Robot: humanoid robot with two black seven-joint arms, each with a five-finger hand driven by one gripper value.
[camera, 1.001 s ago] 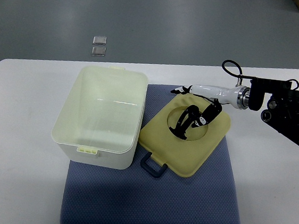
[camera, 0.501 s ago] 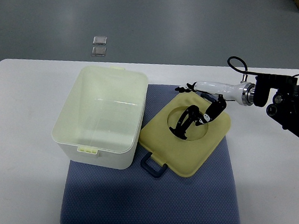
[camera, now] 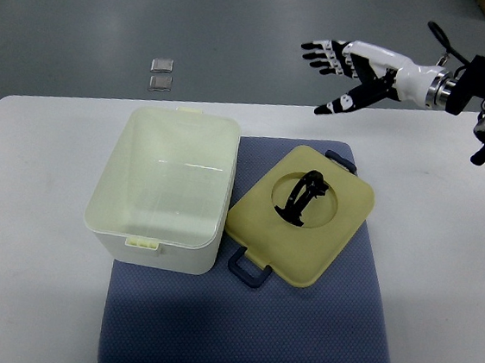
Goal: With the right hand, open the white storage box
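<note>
Lifting clear of the work, the right hand [camera: 345,71] now hangs over the far edge of the white table [camera: 24,280], where half a second ago it was low over the lid with its fingertips at the lid's recessed well. Its fingers [camera: 318,54] are spread apart and straight, the thumb angled down toward the table, and they hold nothing. The black forearm behind it has swung up as well and enters from the right edge near the far right corner of the view.

The white storage box [camera: 165,189] has not shifted: it stands open on the left part of the table, its near right corner overlapping the blue mat [camera: 244,329]. The inside looks empty, and a small latch tab shows on its near wall. The lid [camera: 301,215] also lies as before, flat on the mat just right of the box and turned at an angle, cream coloured, with a round hollow in the middle. A black handle [camera: 302,196] rests in that hollow. Dark blue clips stick out from the lid's near left edge and its far right edge.

Beyond the table, on the grey floor at far left, lie two small square tiles [camera: 161,74], unchanged.
</note>
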